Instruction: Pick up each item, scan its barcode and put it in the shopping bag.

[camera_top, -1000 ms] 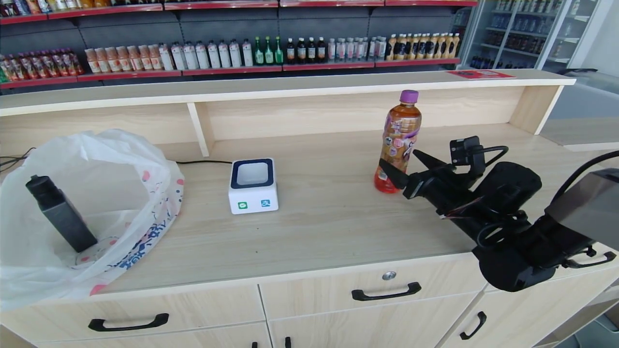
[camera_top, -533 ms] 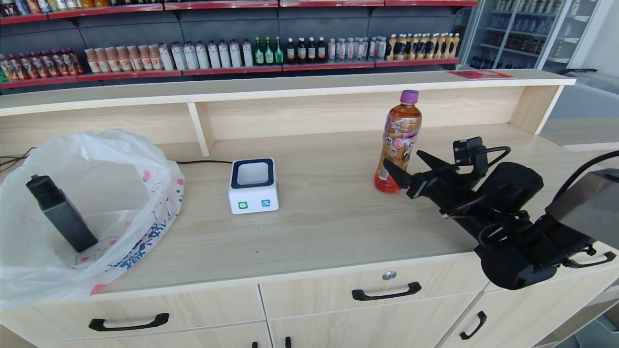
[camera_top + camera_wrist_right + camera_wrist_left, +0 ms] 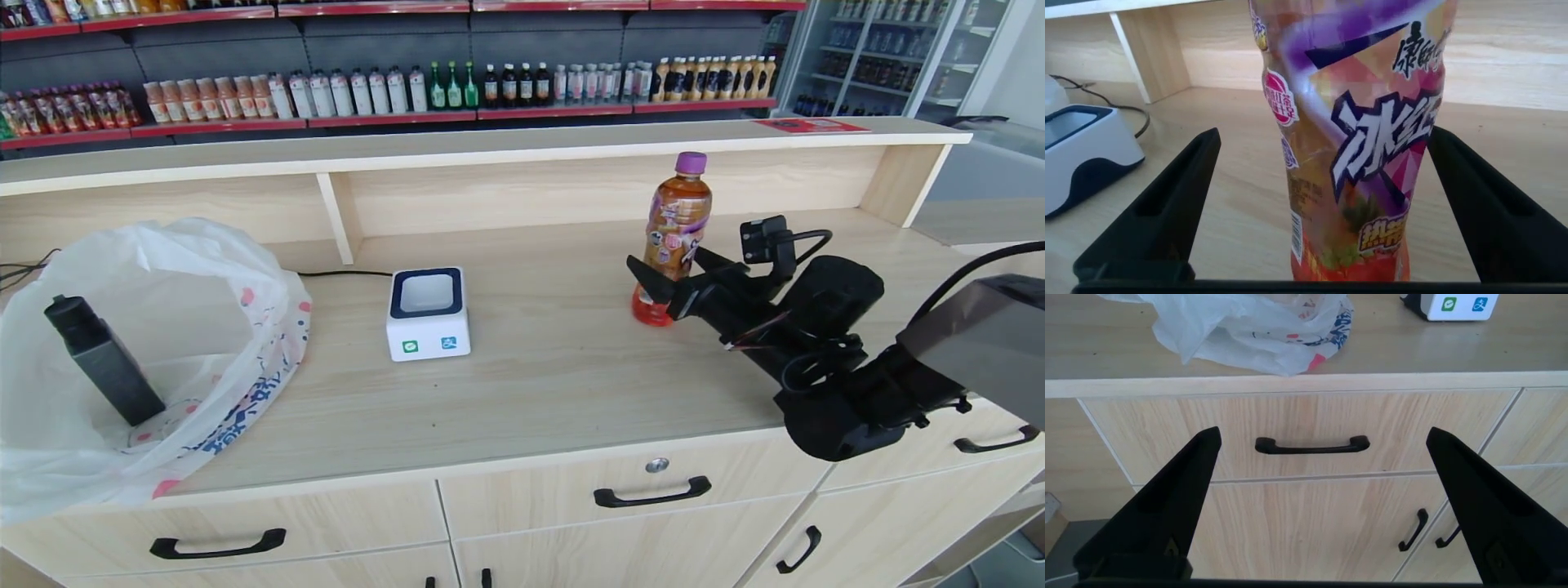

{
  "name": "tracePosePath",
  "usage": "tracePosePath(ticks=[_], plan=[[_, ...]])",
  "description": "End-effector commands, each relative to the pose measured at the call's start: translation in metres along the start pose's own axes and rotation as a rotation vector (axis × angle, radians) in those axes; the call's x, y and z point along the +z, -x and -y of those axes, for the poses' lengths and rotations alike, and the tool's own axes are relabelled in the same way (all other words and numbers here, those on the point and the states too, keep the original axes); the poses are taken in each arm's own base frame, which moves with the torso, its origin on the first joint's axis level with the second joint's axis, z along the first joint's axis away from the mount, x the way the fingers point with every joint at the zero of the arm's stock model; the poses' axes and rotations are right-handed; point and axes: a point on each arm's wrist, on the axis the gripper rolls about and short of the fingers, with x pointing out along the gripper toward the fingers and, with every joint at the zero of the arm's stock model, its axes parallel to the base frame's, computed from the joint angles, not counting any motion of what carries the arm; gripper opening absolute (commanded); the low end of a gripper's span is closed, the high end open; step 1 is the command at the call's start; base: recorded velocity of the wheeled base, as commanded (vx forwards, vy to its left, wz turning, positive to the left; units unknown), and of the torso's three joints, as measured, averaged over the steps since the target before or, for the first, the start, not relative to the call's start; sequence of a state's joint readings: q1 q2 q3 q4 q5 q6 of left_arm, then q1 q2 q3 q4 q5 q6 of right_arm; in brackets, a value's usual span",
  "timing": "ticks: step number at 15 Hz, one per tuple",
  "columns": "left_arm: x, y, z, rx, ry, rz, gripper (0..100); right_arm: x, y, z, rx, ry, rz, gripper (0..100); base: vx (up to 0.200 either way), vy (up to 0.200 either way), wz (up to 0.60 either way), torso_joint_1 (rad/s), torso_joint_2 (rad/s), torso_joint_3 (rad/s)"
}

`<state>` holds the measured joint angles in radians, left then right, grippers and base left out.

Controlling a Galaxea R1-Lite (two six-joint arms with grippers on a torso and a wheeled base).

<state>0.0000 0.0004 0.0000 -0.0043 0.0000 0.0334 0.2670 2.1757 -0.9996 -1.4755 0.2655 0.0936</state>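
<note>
An iced-tea bottle (image 3: 677,233) with a purple cap and orange-purple label stands upright on the counter at the right. My right gripper (image 3: 674,277) is open, its black fingers either side of the bottle's lower half; in the right wrist view the bottle (image 3: 1360,139) sits between the two fingers without clear contact. The white scanner (image 3: 427,314) with a dark-framed window sits mid-counter. At the left lies the open white shopping bag (image 3: 204,327) with a dark bottle (image 3: 102,360) inside. My left gripper (image 3: 1319,498) is open, low before the cabinet front.
A raised wooden shelf (image 3: 490,151) runs along the counter's back, with a divider (image 3: 337,216) behind the scanner and a black cable (image 3: 343,273). Drawers with black handles (image 3: 1312,445) lie below the counter edge. Bare counter separates the scanner and the bottle.
My right arm has moved forward and slightly left, bringing its open fingers from just short of the bottle to either side of it. The bottle, scanner and bag have not moved.
</note>
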Motion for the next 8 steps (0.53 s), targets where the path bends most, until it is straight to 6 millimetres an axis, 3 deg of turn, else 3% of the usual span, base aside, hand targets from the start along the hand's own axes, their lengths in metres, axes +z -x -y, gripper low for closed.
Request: tracePosePath(ticks=[1, 8], plan=[[0.0, 0.0, 0.0, 0.0, 0.0, -0.001, 100, 0.003, -0.013, 0.005, 0.0, 0.002, 0.02, 100, 0.0, 0.0, 0.0, 0.0, 0.0, 0.0], [0.0, 0.0, 0.0, 0.0, -0.002, -0.001, 100, 0.002, -0.024, 0.008, -0.006, -0.01, 0.013, 100, 0.0, 0.0, 0.0, 0.0, 0.0, 0.0]])
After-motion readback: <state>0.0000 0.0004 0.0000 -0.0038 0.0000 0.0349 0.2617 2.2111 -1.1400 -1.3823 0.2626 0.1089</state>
